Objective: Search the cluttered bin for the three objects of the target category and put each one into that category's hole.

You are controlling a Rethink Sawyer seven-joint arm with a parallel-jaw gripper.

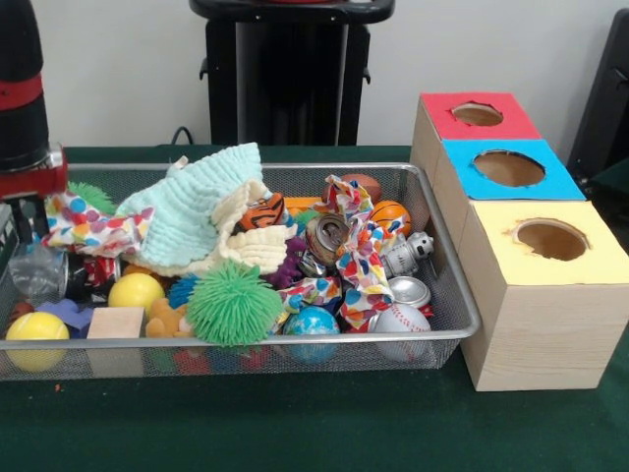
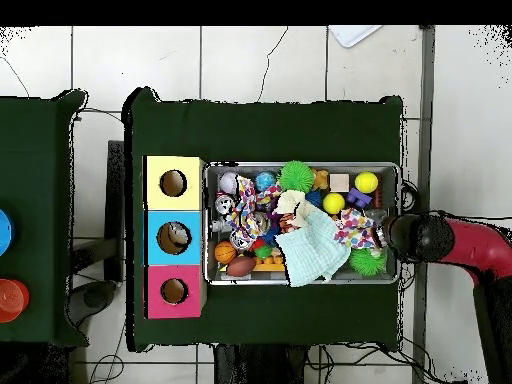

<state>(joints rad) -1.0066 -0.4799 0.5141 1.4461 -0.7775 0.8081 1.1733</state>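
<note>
The silver wire mesh bin point(image 1: 246, 344) sits on the green table, full of toys, and also shows in the overhead view point(image 2: 300, 283). The red-topped hole point(image 1: 478, 114) is the farthest of the box row, beside the bin; it shows in the overhead view too point(image 2: 173, 291). My gripper point(image 1: 22, 221) hangs over the bin's left end below the red and black arm, and at the bin's right end in the overhead view point(image 2: 392, 236). A wrinkly see-through plastic bag point(image 1: 37, 270) is held in its fingertips. I cannot make out other bags.
The blue-topped hole point(image 1: 508, 168) adjoins the red one, and the yellow-topped hole point(image 1: 551, 239) the blue one. A mint knitted cloth point(image 1: 197, 211), green spiky ball point(image 1: 234, 302), yellow balls point(image 1: 136, 290), wooden block point(image 1: 115, 323), metal cans point(image 1: 408, 291) and a baseball point(image 1: 398, 320) crowd the bin.
</note>
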